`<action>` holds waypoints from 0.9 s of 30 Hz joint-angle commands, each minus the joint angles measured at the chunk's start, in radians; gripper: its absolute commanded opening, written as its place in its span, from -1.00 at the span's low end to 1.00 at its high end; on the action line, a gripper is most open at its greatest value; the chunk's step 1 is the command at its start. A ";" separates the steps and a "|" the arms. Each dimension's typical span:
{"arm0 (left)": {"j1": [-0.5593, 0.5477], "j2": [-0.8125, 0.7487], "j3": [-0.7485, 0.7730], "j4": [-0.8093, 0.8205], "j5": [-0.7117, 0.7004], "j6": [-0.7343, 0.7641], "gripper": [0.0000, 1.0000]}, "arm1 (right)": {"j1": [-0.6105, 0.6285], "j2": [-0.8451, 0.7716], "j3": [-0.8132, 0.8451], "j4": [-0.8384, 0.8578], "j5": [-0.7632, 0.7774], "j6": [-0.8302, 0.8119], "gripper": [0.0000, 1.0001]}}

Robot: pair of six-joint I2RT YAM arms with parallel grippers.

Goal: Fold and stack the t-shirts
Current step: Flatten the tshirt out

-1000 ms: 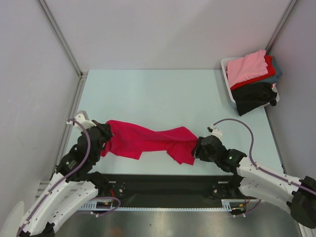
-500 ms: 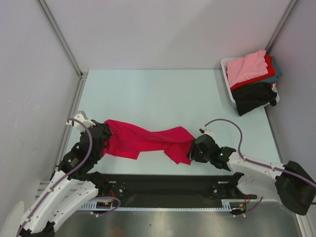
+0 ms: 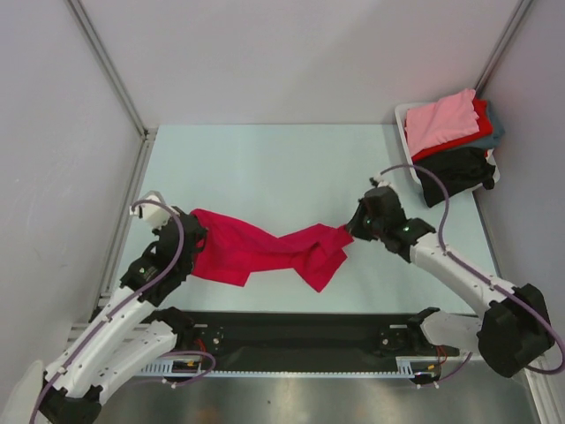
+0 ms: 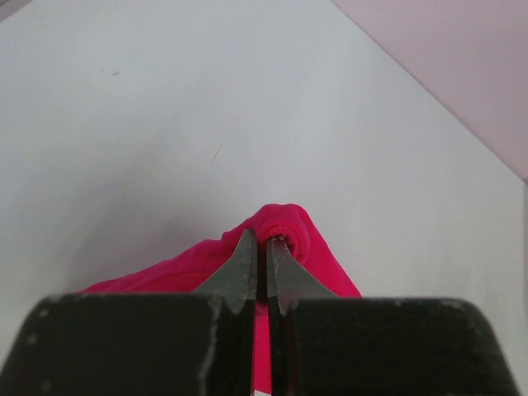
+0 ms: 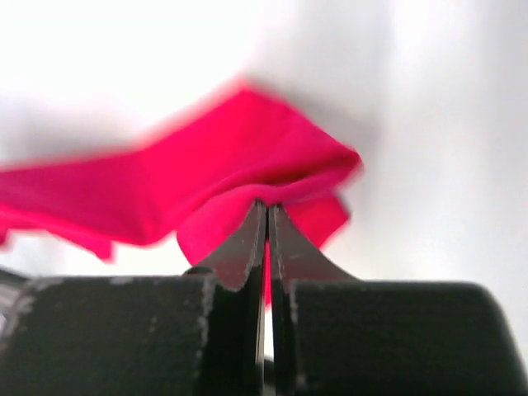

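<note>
A crimson-magenta t-shirt hangs stretched between my two arms above the pale table. My left gripper is shut on its left end, a rolled fold pinched between the tips. My right gripper is shut on the right end, with cloth bunched over the closed tips and a flap hanging below. Other folded t-shirts sit stacked at the back right: light pink on top, red, grey-teal and black.
A white bin at the back right corner holds the stack of shirts. Grey walls close in the left, back and right sides. A black rail runs along the near edge between the arm bases.
My right gripper has shut on the shirt's right end and lifted it back. The left gripper kept its hold and shifted slightly.
</note>
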 commanded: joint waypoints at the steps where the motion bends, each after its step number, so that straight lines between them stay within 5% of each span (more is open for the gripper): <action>1: 0.057 0.046 0.134 0.080 -0.038 0.007 -0.99 | -0.111 -0.067 0.166 -0.095 -0.063 -0.129 -1.00; 9: 0.117 0.001 0.414 0.071 0.059 0.209 -0.99 | -0.181 -0.239 0.444 -0.303 -0.131 -0.198 -1.00; 15: 0.117 -0.097 0.549 -0.073 0.165 0.227 -0.99 | -0.185 -0.460 0.515 -0.417 -0.117 -0.143 -1.00; 21: 0.117 -0.160 0.528 -0.119 0.179 0.187 -0.99 | -0.185 -0.597 0.481 -0.458 -0.042 -0.107 -1.00; 27: 0.117 -0.004 0.418 -0.078 0.199 0.133 -0.99 | -0.188 -0.522 0.331 -0.374 0.087 -0.124 -1.00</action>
